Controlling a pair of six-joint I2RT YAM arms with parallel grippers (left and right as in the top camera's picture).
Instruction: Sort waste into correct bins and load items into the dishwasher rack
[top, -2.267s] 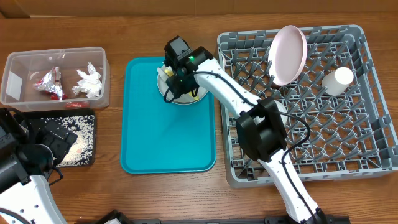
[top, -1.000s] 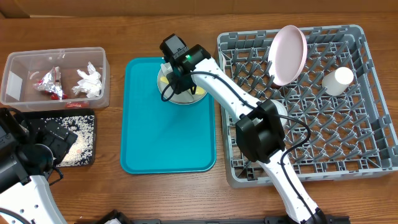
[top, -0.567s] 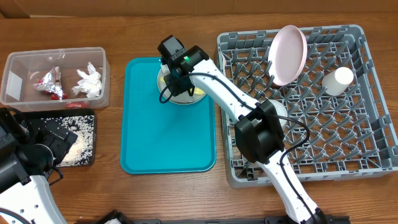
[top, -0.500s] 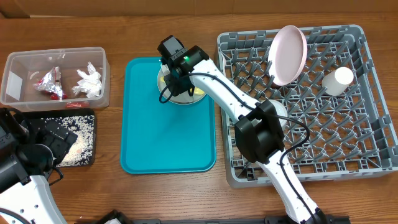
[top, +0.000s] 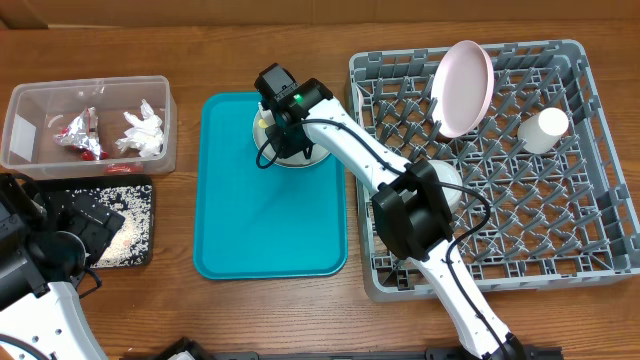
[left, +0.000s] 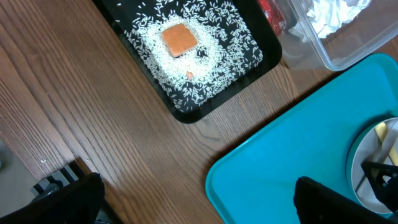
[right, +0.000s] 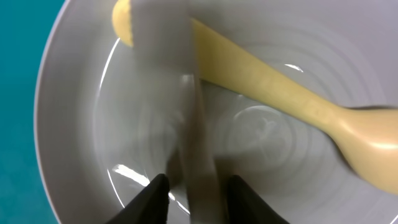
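Note:
A small grey bowl sits at the back of the teal tray; its rim shows past my right arm. A yellow spoon lies in it, and a white plastic utensil stands up out of it, blurred. My right gripper reaches into the bowl, jaws narrowly open, one finger on each side of the utensil with a slim gap. My left gripper hovers wide open and empty over the wood and the teal tray's corner.
The grey dishwasher rack at the right holds a pink plate on edge and a white cup. At the left, a clear tub holds tissue and wrappers. A black tray holds rice and an orange cube.
My right gripper has stayed in place at the bowl and its jaws have narrowed around the white utensil. The left arm has not moved.

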